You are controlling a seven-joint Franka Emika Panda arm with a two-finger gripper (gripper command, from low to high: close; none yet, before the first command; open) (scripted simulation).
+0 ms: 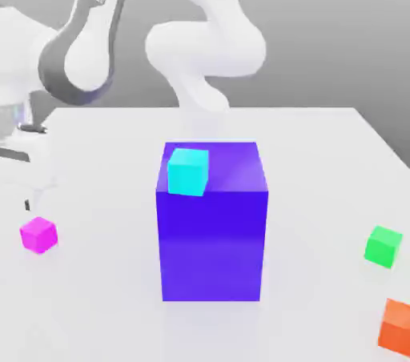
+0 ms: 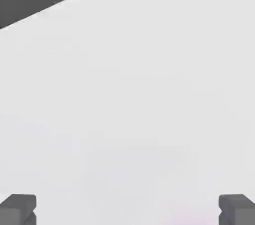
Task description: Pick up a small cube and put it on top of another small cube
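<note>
The small magenta-pink cube (image 1: 38, 235) rests on the white table (image 1: 320, 160) at the exterior view's left. My gripper (image 1: 30, 202) hangs just above it, a little toward the back, apart from it. In the hand view my gripper (image 2: 127, 211) is open, with its two dark fingertips (image 2: 18, 209) spread wide over bare table and nothing between them. A small cyan cube (image 1: 188, 170) sits on top of the big blue-violet block (image 1: 212, 240) in the middle of the table.
A small green cube (image 1: 383, 246) lies at the exterior view's right, with an orange cube (image 1: 397, 325) nearer the front right corner. The tall blue-violet block stands between the magenta cube and those two. The table's edge (image 2: 64, 1) crosses the hand view.
</note>
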